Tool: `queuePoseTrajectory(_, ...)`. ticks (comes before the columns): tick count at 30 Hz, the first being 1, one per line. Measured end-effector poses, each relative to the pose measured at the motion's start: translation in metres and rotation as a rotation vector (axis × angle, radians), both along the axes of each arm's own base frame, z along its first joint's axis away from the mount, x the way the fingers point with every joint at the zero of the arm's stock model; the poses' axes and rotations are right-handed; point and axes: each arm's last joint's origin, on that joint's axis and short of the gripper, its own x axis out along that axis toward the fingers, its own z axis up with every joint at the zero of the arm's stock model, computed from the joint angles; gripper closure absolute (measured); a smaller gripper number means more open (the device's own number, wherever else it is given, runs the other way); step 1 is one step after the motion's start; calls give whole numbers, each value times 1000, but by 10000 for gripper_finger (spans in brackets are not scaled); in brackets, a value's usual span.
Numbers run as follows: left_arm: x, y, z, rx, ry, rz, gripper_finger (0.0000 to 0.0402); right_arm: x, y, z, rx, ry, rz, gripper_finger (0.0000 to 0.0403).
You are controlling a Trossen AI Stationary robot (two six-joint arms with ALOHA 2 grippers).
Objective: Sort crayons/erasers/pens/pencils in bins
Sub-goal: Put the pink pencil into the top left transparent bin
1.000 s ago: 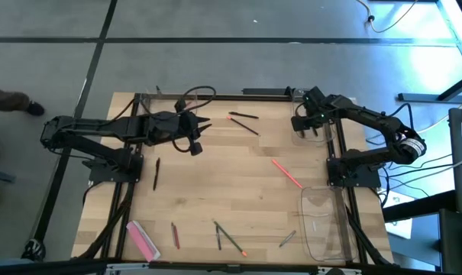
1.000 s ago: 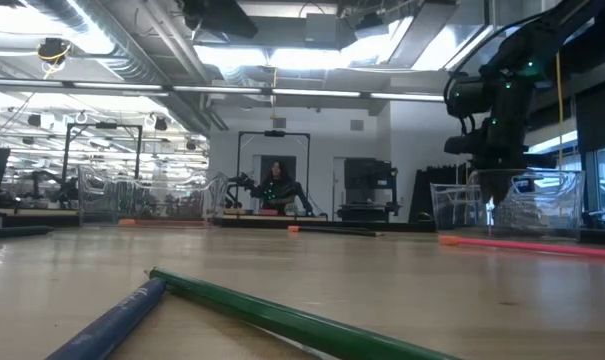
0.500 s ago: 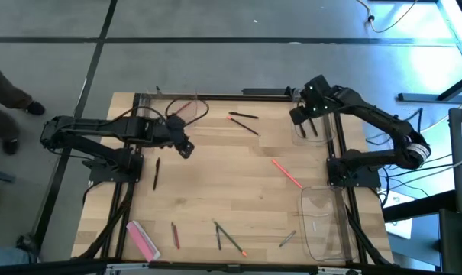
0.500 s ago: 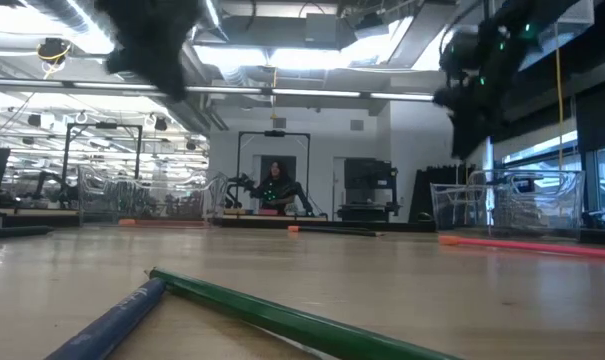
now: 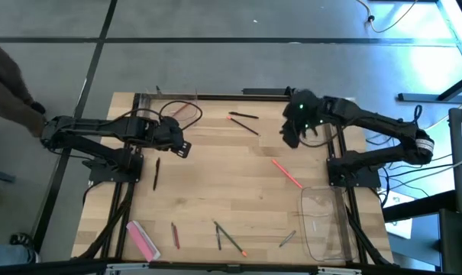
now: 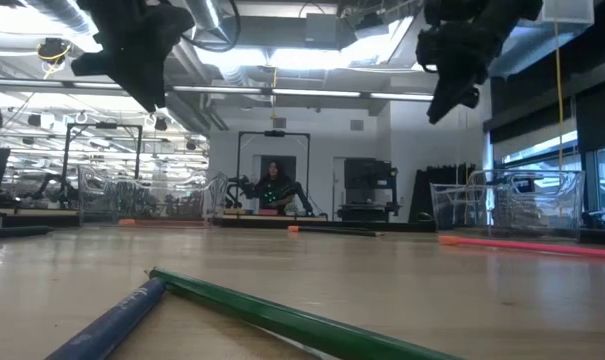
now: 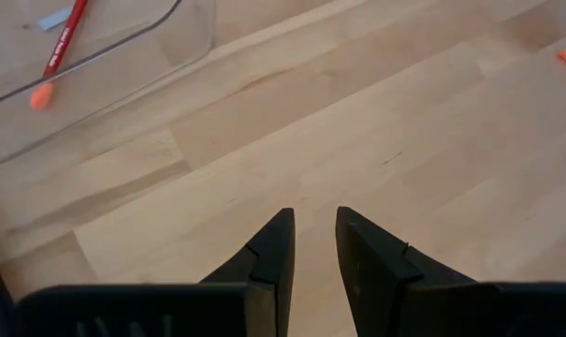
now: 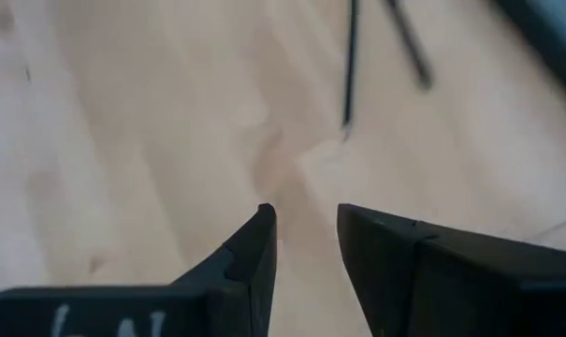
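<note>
My left gripper [image 5: 182,147] hovers, slightly open and empty, over bare wood near the far left bin [image 5: 176,112], which holds a pink-red crayon [image 7: 63,37]. My right gripper [image 5: 290,137] hovers, slightly open and empty, just left of the far right bin [image 5: 316,126]. Two black pens [image 5: 244,122] lie on the table ahead of it and also show in the right wrist view [image 8: 351,56]. Another crayon [image 5: 286,173] lies mid-right. A black pen [image 5: 156,173] lies at the left. Several pencils [image 5: 231,238] lie near the front edge.
A third clear bin [image 5: 326,223] stands at the near right. A wide flat pink bar [image 5: 143,239] lies at the near left corner. A green pencil [image 6: 282,315] and a blue one [image 6: 112,325] lie close to the low camera. The table's middle is bare wood.
My right gripper has risen out of the far right bin and gone toward the table's left, now past the bin's left wall. My left gripper has drawn back a little toward the table's left edge.
</note>
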Motion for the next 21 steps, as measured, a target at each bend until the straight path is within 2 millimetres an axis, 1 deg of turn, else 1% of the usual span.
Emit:
queuePoseTrajectory(4,0,0,0,17,10,-37,328,10,18,-14,91,94,3,285)
queuePoseTrajectory(7,2,0,1,45,12,-98,328,23,31,-30,129,169,39,285)
queuePoseTrajectory(11,4,0,2,59,3,-119,327,41,42,-53,166,265,64,285)
queuePoseTrajectory(14,4,0,2,59,3,-121,327,53,46,-70,177,323,79,285)
queuePoseTrajectory(21,4,0,2,60,3,-121,327,72,42,-110,218,447,35,285)
